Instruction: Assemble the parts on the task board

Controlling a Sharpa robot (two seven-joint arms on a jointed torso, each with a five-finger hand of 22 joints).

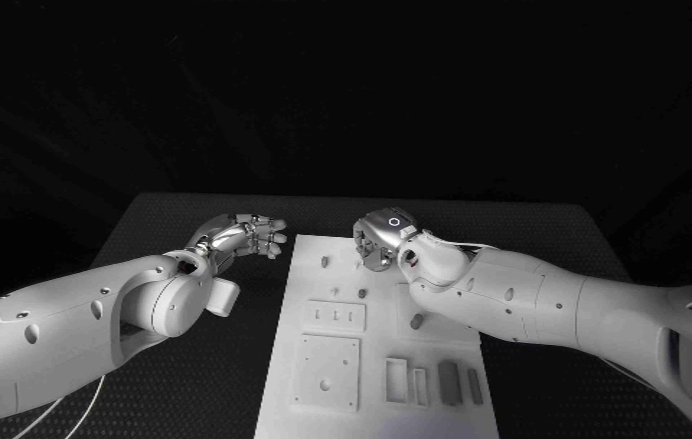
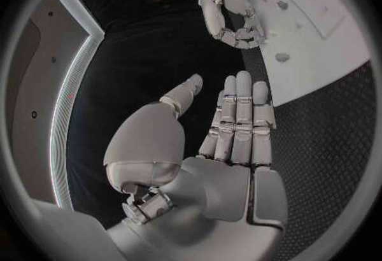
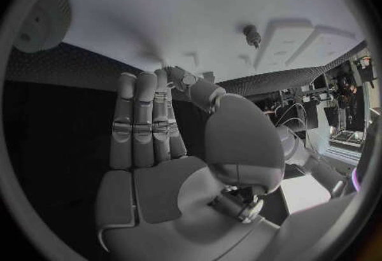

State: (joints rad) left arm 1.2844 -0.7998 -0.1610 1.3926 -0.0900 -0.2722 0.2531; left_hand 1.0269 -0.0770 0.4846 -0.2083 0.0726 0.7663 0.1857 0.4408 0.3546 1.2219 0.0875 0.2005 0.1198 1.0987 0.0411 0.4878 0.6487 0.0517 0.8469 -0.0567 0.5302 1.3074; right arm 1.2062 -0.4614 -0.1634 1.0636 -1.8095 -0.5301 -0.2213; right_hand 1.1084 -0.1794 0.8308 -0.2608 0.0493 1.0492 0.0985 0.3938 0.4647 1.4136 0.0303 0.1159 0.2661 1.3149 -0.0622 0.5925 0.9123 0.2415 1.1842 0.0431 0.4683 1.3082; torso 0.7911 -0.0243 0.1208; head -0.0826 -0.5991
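The white task board [image 1: 378, 289] lies in the middle of the black table. Grey parts [image 1: 449, 381] lie in its near right section, and small pegs [image 1: 326, 261] stand further back. My left hand [image 1: 245, 235] hovers beside the board's far left corner, fingers straight, thumb apart, palm [image 2: 231, 165] empty. My right hand [image 1: 387, 240] is over the board's far end. In the left wrist view the right hand [image 2: 231, 16] has its thumb and fingertips meeting just above the board [image 2: 318, 38]. Whether they pinch anything is hidden. A peg [image 3: 252, 34] stands close to the right hand [image 3: 155, 146].
Raised square plates [image 1: 327, 371] and slotted blocks [image 1: 333, 316] occupy the board's near left. Bare black table mat [image 1: 216, 379] runs along both sides of the board and beyond its far edge.
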